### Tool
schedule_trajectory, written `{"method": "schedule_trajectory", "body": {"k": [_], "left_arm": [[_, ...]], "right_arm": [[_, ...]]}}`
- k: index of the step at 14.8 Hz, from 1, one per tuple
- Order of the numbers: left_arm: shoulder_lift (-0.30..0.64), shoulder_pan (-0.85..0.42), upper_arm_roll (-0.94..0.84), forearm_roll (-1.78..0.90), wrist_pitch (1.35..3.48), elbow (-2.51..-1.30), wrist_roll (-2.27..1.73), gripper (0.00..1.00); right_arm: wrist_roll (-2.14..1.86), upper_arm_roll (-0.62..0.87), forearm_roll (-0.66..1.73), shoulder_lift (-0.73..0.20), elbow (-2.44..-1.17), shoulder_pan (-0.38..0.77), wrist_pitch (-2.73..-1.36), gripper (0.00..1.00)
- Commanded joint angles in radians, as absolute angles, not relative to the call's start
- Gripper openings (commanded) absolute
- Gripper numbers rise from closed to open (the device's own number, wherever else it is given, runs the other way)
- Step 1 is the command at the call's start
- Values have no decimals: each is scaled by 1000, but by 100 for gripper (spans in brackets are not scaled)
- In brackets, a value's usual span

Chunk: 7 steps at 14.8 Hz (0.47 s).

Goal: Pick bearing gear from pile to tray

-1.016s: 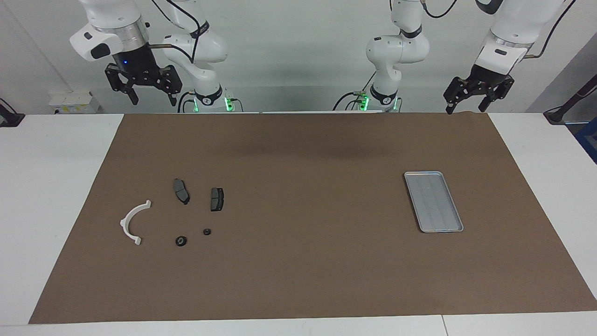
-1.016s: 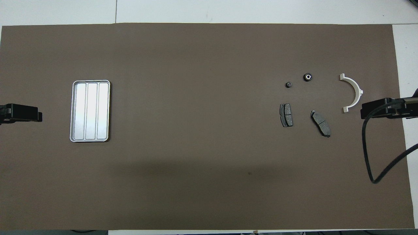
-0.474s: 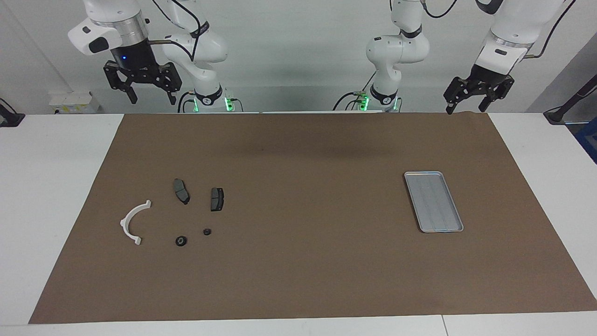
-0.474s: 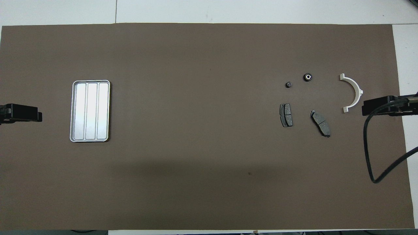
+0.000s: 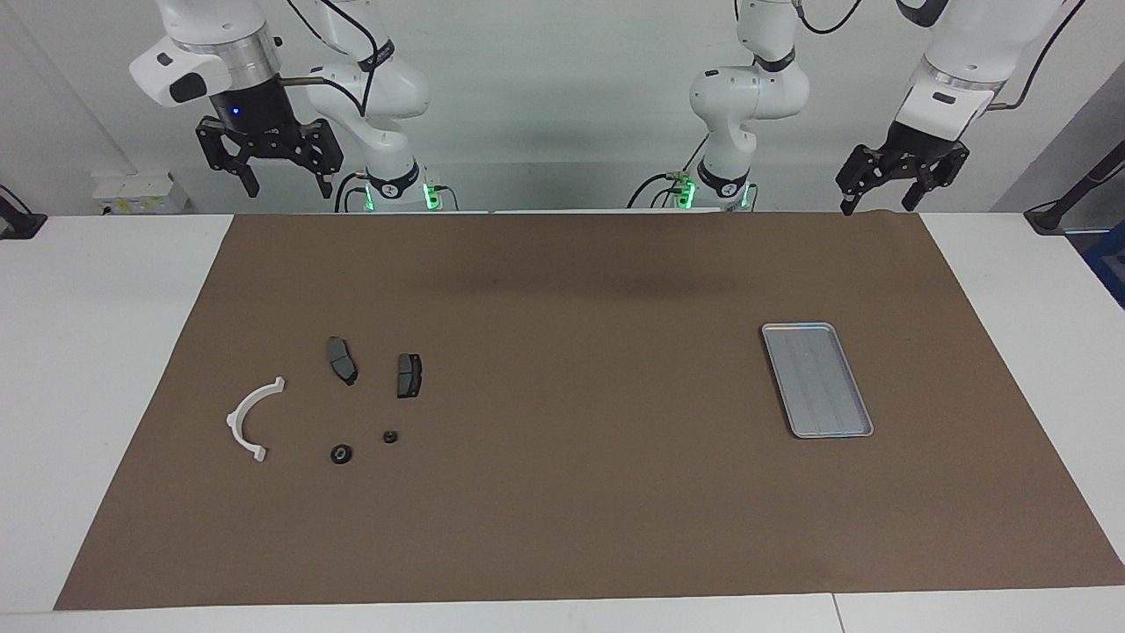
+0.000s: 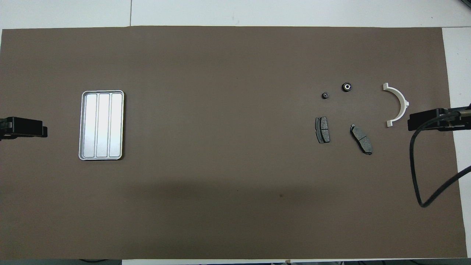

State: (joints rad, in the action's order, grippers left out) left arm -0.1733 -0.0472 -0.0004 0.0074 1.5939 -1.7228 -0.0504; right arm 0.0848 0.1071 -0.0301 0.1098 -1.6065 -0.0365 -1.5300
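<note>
- Bearing gear: two small black round pieces in the pile. The larger (image 5: 341,454) sits at the far edge of the pile from the robots; the smaller (image 5: 390,436) lies just beside it, a bit nearer to the robots. Which one the task means I can't tell.
- Rest of pile, toward the right arm's end of the mat (image 5: 562,527): two brake pads (image 5: 342,360) (image 5: 409,374) nearer to the robots, and the white bracket (image 5: 250,418) beside the gears, closest to the mat edge.
- Handling, my guess: rigid, light, probably metal and smooth, low profile. Likely to roll or skid if nudged off-centre.
- Grip: pinch across the outer diameter from straight above, fingers close to the mat.
- Tray (image 5: 816,379): flat on the mat toward the left arm's end, well apart from the pile, nothing in it.
- Right gripper (image 5: 269,163): up high near its base, jaws open, holding nothing.
- Left gripper (image 5: 889,183): raised over the middle of the mat's left edge, waiting; jaws look parted, nothing held.
- Room: gears are apart from each other and from the pads and bracket, so there's space for fingers either side.
- Path from pile to tray is bare mat. The raised tray rim needs clearing on the drop.
</note>
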Motion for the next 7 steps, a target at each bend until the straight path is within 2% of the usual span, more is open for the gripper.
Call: {"method": "schedule_trajectory", "body": {"k": [1,7], "left_arm": [[-196,-48,9,-3,1634,-1752,-41,100],[-186,-60,-1,29,1654,-1740,-86,100]], "right_arm": [[99,117,-18,83,-1683,-51,-1614,100],[135,120,-18,-84,-1778,-43,-1880,100]]}}
